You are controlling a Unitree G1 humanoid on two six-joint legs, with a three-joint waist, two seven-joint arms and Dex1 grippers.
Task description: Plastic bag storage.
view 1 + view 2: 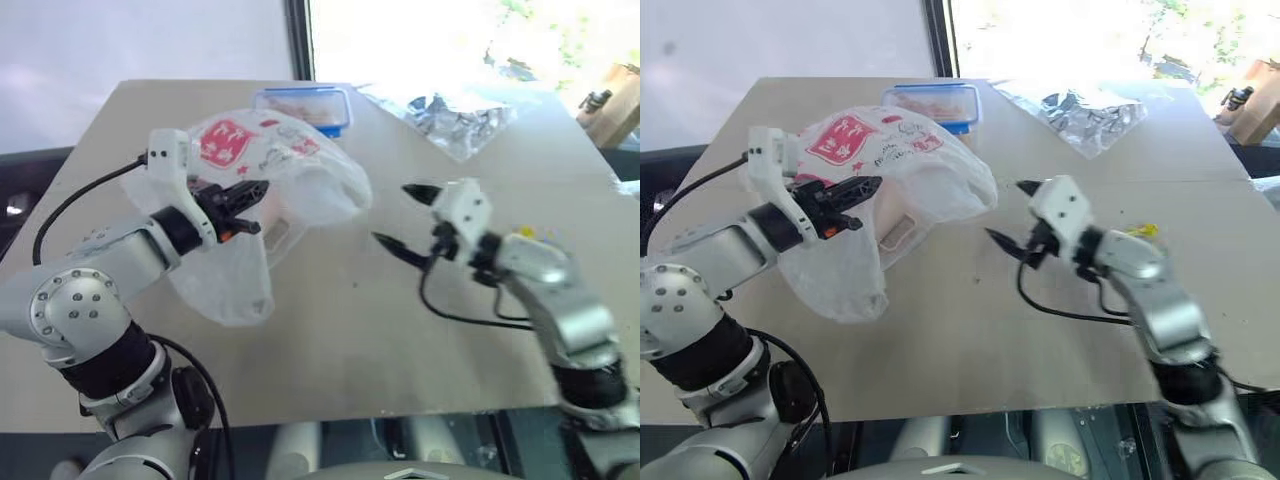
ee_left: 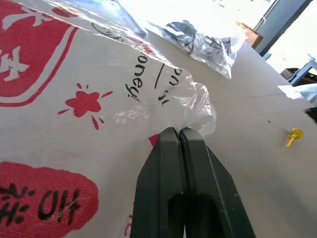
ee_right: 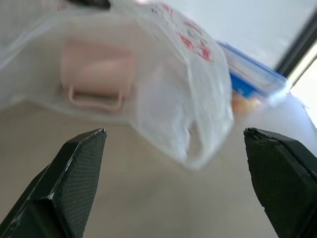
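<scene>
Head views: plastic bag (image 1: 262, 190) lying on the table (image 1: 330, 330), lifted at one side by the left end effector (image 1: 243, 203), which is pinching its film; right end effector (image 1: 405, 218) hanging beside it, fingers spread wide, gripping nothing.

Left wrist view: fingers (image 2: 163, 163) pressing together on the bag.

Right wrist view: beige cup (image 3: 96, 74) showing through the bag.

Both arms are silver-grey metal with black joint sections. The left arm (image 1: 110, 262) has a rounded elbow housing ringed with small screws, and a black cable loops from a white wrist block toward the shoulder. The right arm (image 1: 1145, 290) carries a similar white block with a black cable. Each gripper, left gripper (image 1: 240, 205) and right gripper (image 1: 405, 215), has two tapered black fingers (image 3: 74, 168) with finely textured inner faces
</scene>
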